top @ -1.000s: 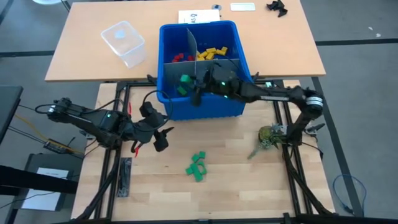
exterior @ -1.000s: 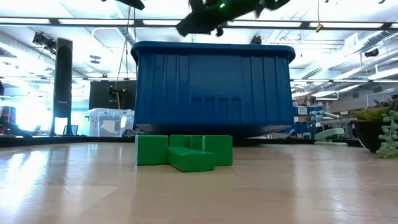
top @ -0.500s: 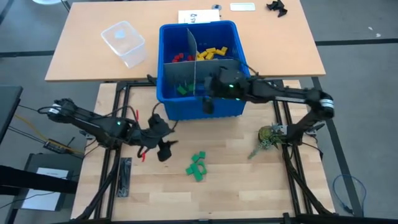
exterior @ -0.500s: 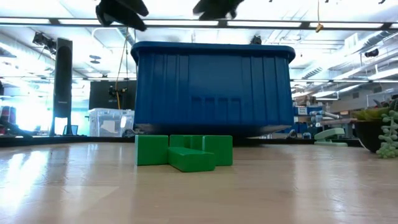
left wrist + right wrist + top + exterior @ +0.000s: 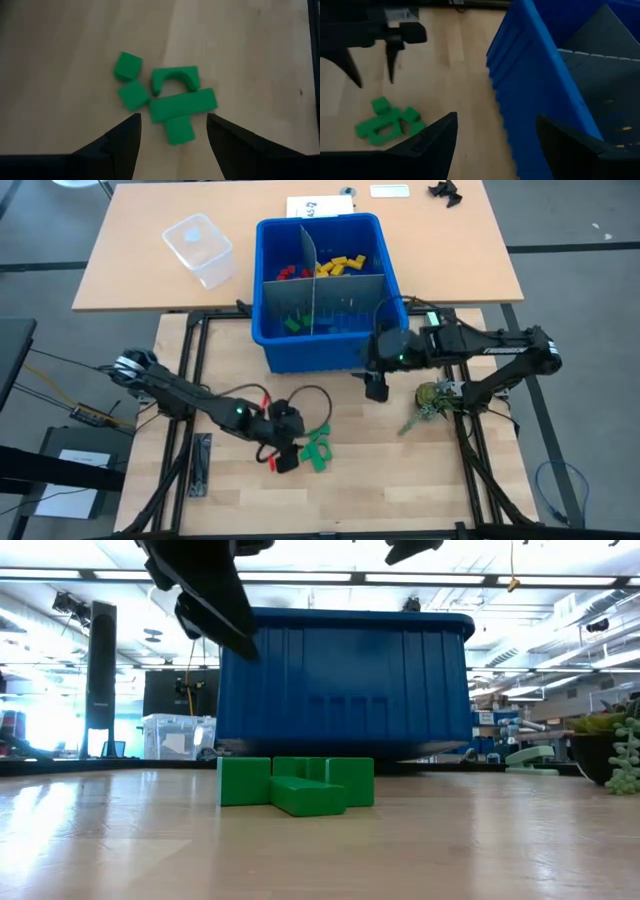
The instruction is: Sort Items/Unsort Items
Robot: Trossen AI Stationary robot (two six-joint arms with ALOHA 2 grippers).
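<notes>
Left pincer [image 5: 284, 452]: open, empty, over green blocks [image 5: 318, 446], worktop 6 o'clock.
Right pincer [image 5: 377, 384]: open, empty, beside blue bin [image 5: 370, 232].
Writing: none legible.

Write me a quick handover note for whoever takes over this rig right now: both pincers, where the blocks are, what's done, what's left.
Left pincer: open, empty, hovering over the green blocks clustered on the wooden table.
Right pincer: open, empty, just outside the blue bin, at its front right corner.
In the bin: red blocks, yellow blocks and a few green blocks, each colour in its own compartment.
Done: red, yellow and some green are sorted.
Left: five green pieces on the table go into the green compartment.
</notes>
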